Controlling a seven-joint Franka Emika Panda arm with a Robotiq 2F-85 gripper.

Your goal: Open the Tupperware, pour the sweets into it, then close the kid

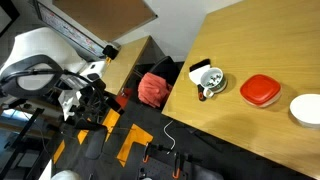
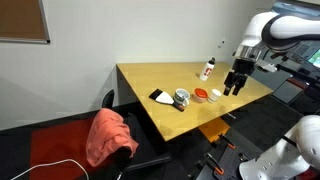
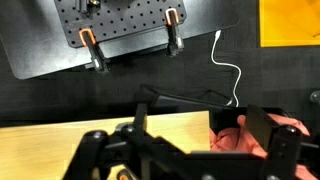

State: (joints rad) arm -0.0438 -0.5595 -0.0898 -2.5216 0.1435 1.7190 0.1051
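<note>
Now, the Tupperware: stands on the table between a white mug and a white dish, apart from both. Its clear tub is mostly hidden under its cover.
Lid: red and glossy. It lies flat on top of the tub and looks shut in both exterior views.
Sweets: too small to pick out one by one. They are in the mug, as exterior view 1 shows.
White mug: near the tub, on the side toward the cloth bundle, with a flat black object just beside it.
White dish: on the tub's other side, at the picture's edge.
Bottle: upright, further back on the table.
Gripper: jaws spread wide and holding nothing. It hangs over the floor beside the table, clear of the Tupperware.
Wrist view: shows the table's edge, the floor and the red-pink cloth bundle, but none of the task's things.
Done: nothing, as far as the pictures show.
Left: take the lid off, tip the sweets in, then press the lid back on.
Step in hand: likely the approach to the lid, which calls for a descent onto its rim.
</note>
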